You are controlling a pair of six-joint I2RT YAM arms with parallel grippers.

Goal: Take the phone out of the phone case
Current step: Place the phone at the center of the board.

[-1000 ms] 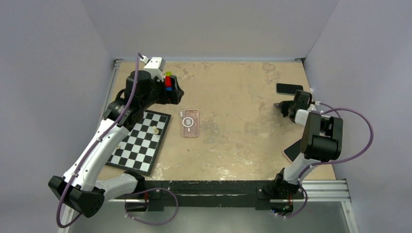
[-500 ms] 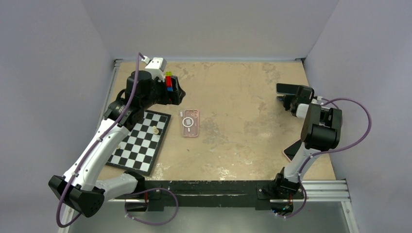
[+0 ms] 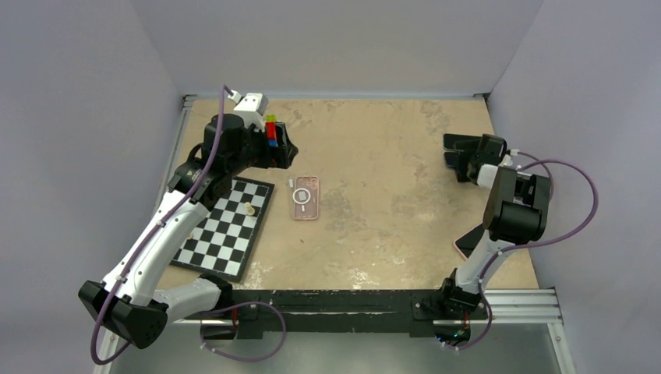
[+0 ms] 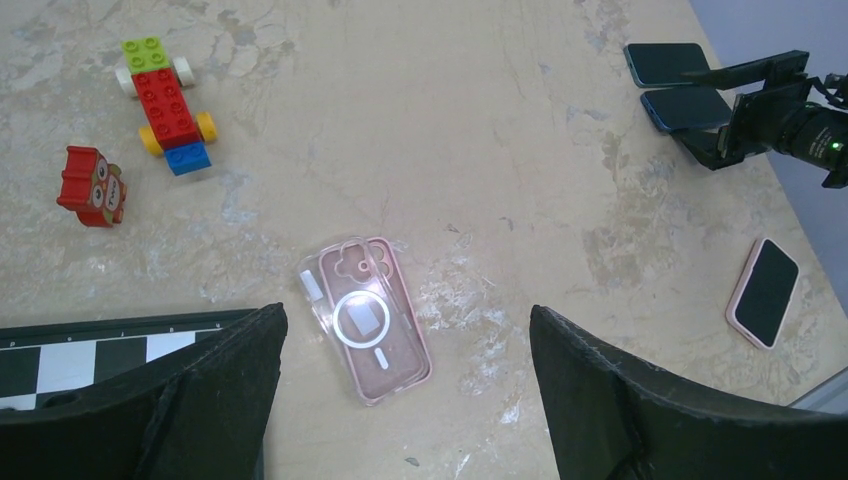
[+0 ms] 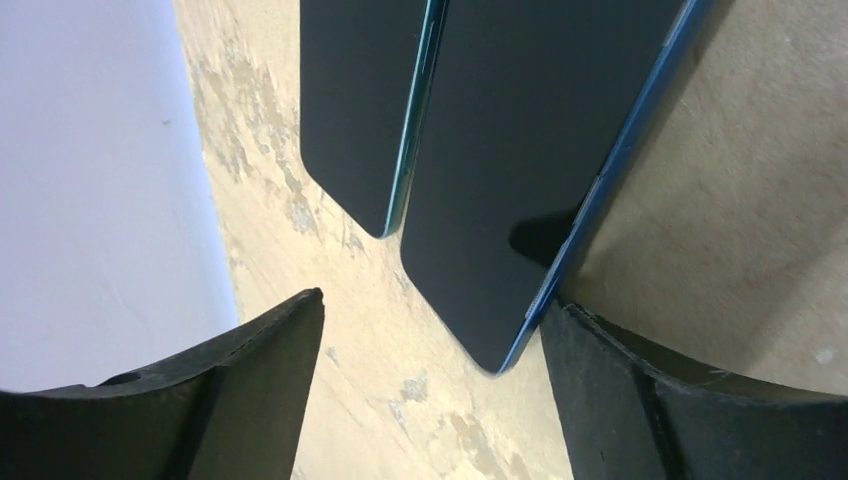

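Top camera is overlooking the whole worktop [image 3: 374, 140]. Both wrist cameras are sharing the dark phones [image 4: 668, 63], right one hugging close.

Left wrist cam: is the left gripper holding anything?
No: the left gripper is wide open, and the clear phone case lies flat beneath it, touched by neither finger.

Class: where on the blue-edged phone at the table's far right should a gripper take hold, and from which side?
Probably from above, pinching the blue-edged phone across its long edges at one end, beside the teal-edged phone: it lies flat, screen up, and the neighbour crowds the whole of one edge.
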